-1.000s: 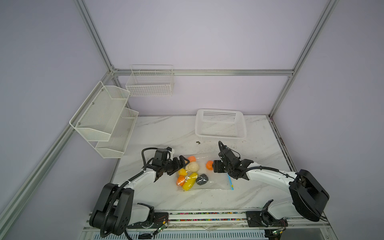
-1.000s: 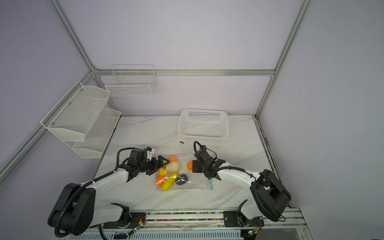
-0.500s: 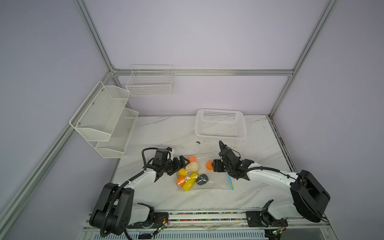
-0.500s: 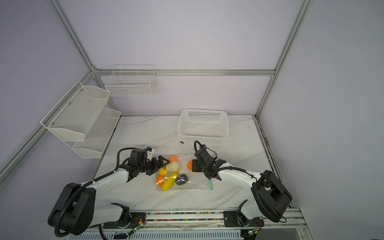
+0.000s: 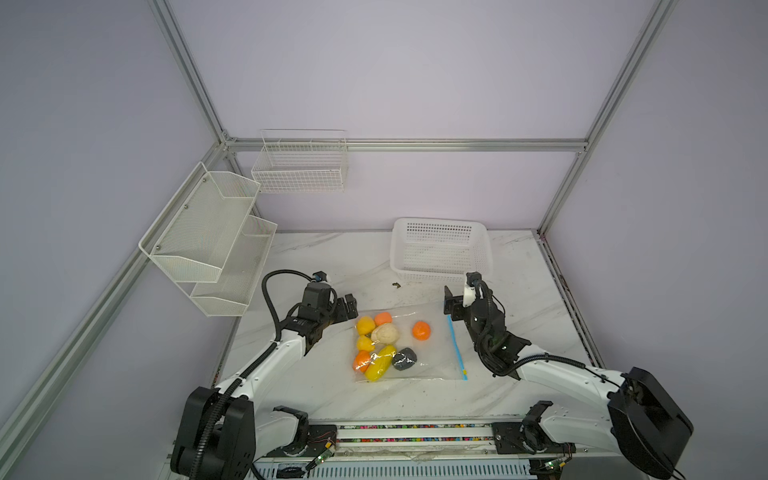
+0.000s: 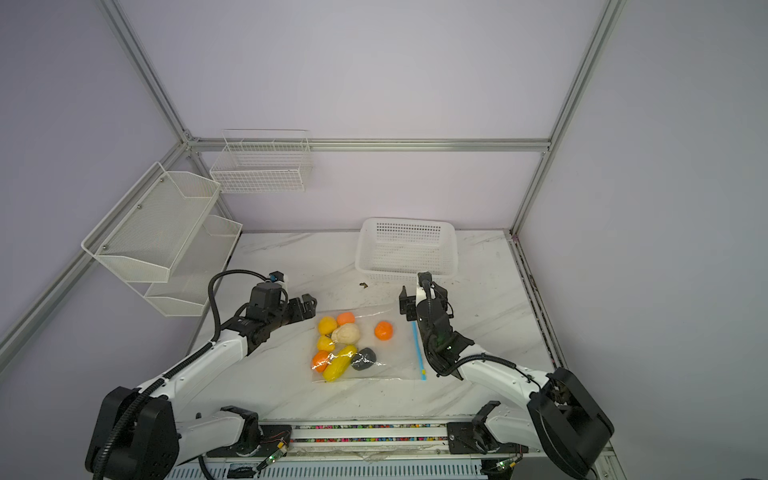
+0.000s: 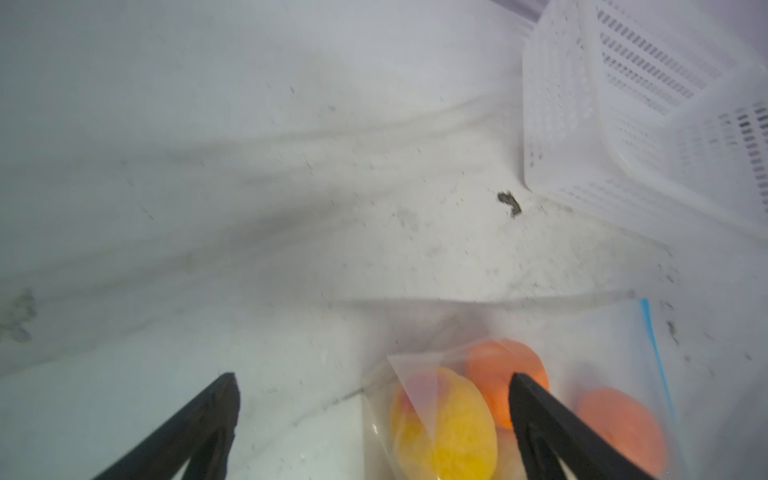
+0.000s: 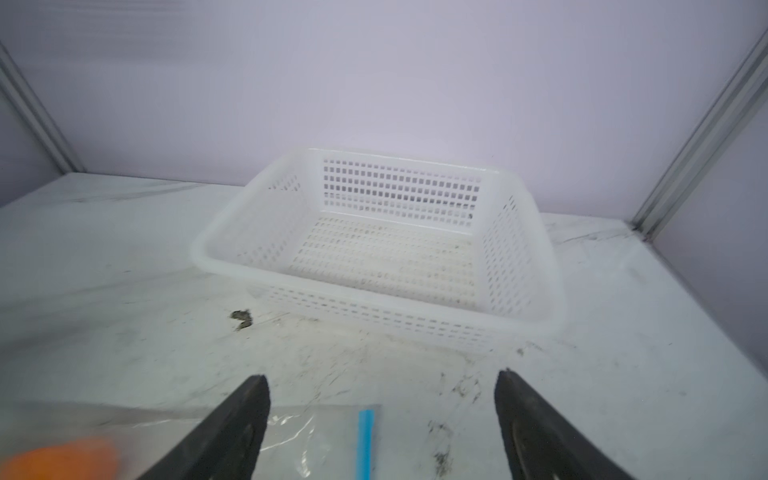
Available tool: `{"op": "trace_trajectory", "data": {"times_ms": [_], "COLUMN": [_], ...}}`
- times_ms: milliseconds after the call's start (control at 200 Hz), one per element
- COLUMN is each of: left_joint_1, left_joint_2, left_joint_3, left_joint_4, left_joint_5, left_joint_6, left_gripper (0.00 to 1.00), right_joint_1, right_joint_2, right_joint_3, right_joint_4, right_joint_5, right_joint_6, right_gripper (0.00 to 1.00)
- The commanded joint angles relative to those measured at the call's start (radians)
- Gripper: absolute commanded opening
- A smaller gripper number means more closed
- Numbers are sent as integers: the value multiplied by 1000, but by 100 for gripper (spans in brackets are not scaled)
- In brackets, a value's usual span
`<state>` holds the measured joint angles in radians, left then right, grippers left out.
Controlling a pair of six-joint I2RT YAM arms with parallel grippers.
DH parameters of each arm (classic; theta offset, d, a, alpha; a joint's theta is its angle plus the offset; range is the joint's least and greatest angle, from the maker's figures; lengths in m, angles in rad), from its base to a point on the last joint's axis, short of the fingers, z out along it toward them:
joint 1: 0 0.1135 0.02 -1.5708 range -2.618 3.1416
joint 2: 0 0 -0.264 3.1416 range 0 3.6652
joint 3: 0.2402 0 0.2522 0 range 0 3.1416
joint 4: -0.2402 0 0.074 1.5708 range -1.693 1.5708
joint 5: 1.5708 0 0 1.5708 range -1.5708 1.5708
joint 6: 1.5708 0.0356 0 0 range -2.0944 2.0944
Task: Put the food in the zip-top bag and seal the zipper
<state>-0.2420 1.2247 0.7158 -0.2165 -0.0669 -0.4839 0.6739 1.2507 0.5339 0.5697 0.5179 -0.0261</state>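
zip-top bag (image 5: 436,353): clear plastic, lying flat on the bench (image 5: 316,257).
zipper (image 5: 456,347): light-blue strip along the bag's edge on the right arm's side. Its slider tab (image 5: 464,374) is at the end nearest the robot. Whether it is sealed cannot be told.
food (image 5: 365,326): all within the bag's outline, mostly bunched at the end away from the zipper. That bunch includes the cream lumpy ball (image 5: 384,333), long yellow piece (image 5: 379,368) and black lump (image 5: 404,359).
lone orange ball (image 5: 421,330): in the bag, apart from the bunch, nearer the zipper.
left fingers (image 7: 552,432): spread wide at the bag's corner opposite the zipper. One crosses an orange fruit in the left wrist view; contact cannot be told.
right fingers (image 8: 232,432): spread wide, just past the zipper's far end, with the strip's tip showing between them.
white basket (image 8: 374,307): on the bench beyond the bag, apart from it.
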Motion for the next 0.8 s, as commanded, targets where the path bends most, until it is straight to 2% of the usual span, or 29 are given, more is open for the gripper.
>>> {"op": "trace_trajectory", "data": {"times_ms": [0, 100, 170, 300, 365, 415, 505, 580, 605, 640, 670, 745, 795], "left_joint_1": [20, 47, 79, 130, 166, 192, 226, 256, 265, 267, 270, 270, 273], "left_joint_2": [78, 111, 103, 114, 137, 154, 196, 236, 251, 275, 300, 322, 323], "left_joint_3": [103, 55, -30, -198, -215, -209, -236, -260, -259, -267, -285, -317, -326], "left_joint_4": [87, 211, 330, 659, 721, 728, 836, 923, 929, 955, 998, 1080, 1102], "left_joint_5": [-351, -442, -430, -395, -341, -295, -243, -181, -154, -135, -117, -81, -82], "left_joint_6": [153, 263, 345, 464, 474, 458, 431, 421, 419, 418, 421, 436, 433], "left_gripper": [100, 100, 100, 97, 95, 94, 96, 98, 97, 97, 98, 100, 100], "right_joint_1": [-118, -231, -284, -352, -358, -375, -398, -441, -459, -475, -479, -497, -512], "right_joint_2": [88, 176, 259, 399, 402, 424, 487, 482, 497, 540, 578, 523, 547], "right_joint_3": [-6, -76, -108, -145, -134, -154, -158, -174, -180, -179, -159, -117, -105], "right_joint_4": [212, 427, 567, 818, 797, 874, 954, 947, 972, 1003, 1041, 852, 882], "right_joint_5": [72, -10, -48, -63, -97, -147, -127, -182, -202, -218, -210, -219, -244], "right_joint_6": [-183, -196, -228, -260, -204, -192, -180, -128, -114, -101, -110, -39, -71], "right_gripper": [88, 88, 87, 88, 87, 86, 85, 85, 86, 96, 97, 97, 97]}}
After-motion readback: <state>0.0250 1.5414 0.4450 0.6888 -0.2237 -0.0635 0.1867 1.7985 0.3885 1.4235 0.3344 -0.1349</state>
